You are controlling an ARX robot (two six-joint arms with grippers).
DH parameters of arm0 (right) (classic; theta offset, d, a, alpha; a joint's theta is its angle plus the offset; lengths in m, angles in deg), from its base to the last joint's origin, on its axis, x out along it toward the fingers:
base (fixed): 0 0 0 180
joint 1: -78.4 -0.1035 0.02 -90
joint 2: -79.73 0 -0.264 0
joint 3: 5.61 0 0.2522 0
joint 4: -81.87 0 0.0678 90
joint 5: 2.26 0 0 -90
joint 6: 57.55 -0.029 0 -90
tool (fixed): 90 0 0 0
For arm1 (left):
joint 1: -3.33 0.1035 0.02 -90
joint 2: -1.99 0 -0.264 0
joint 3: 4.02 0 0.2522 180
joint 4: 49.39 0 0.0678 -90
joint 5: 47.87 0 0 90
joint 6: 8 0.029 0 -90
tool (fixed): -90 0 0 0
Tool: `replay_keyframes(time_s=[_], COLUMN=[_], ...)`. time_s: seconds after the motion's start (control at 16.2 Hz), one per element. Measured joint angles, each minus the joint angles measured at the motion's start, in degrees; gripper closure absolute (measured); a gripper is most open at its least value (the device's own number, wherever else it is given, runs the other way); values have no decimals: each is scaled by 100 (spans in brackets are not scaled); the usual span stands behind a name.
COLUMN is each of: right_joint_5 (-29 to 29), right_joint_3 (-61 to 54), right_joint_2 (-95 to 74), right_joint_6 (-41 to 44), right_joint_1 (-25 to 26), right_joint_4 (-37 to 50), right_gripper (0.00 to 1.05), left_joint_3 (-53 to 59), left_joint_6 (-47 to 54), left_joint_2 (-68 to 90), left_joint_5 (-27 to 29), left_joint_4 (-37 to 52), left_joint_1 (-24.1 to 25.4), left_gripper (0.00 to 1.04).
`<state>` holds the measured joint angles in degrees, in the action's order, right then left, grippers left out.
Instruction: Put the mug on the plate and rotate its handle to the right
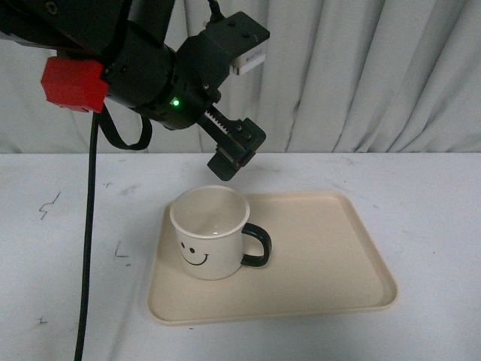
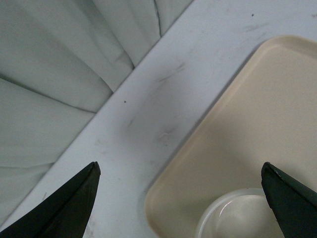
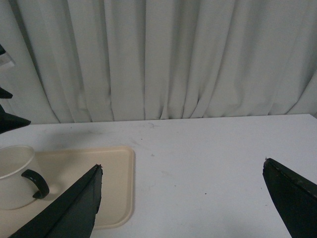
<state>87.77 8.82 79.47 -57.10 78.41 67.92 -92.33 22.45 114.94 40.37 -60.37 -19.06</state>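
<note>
The cream mug [image 1: 209,233] with a black smiley face stands upright on the left part of the beige plate [image 1: 323,248]. Its black handle [image 1: 255,244] points right. My left gripper [image 1: 229,159] hangs open and empty just above and behind the mug. In the left wrist view the gripper [image 2: 181,165] is open over the plate's corner [image 2: 257,114], with the mug's rim [image 2: 237,213] below it. My right gripper [image 3: 182,164] is open and empty over bare table, to the right of the plate [image 3: 99,173]; the mug [image 3: 12,171] and handle [image 3: 35,182] show there. The right gripper is out of the front view.
The white table [image 1: 421,188] runs back to a pale curtain [image 1: 361,75]. The left arm's black cable [image 1: 86,248] hangs down to the table at the left. Small dark marks dot the tabletop at the left.
</note>
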Motion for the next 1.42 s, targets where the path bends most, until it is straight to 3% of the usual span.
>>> replay_keyframes(time_s=[0.31, 0.37, 0.43, 0.49, 0.62, 0.74, 0.93, 1.11, 1.42], right_joint_5=[0, 0, -2, 0, -2, -2, 0, -2, -2], right_joint_3=[0, 0, 0, 0, 0, 0, 0, 0, 0], right_joint_2=[0, 0, 0, 0, 0, 0, 0, 0, 0], right_joint_6=[0, 0, 0, -2, 0, 0, -2, 0, 0], right_joint_1=[0, 0, 0, 0, 0, 0, 0, 0, 0], right_joint_4=[0, 0, 0, 2, 0, 0, 0, -2, 0], right_gripper=[6, 6, 6, 6, 6, 6, 6, 6, 6], left_joint_3=[2017, 2221, 2380, 3759, 4677, 5119, 5302, 5729, 6618], left_joint_6=[468, 481, 409, -1888, -2717, -2870, -2903, -2983, -3010], left_joint_2=[-1845, -2201, -2524, -3932, -4417, -4680, -4835, -5298, -6417], left_joint_5=[-1126, -1311, -1261, 1569, 1512, 1320, 1226, 1062, 673], left_joint_4=[3200, 3506, 3569, 3582, 3818, 3895, 3939, 4015, 3746], left_joint_1=[205, 306, 361, 643, 994, 1104, 1158, 1370, 1751], left_gripper=[7, 7, 8, 42, 67, 82, 89, 103, 103])
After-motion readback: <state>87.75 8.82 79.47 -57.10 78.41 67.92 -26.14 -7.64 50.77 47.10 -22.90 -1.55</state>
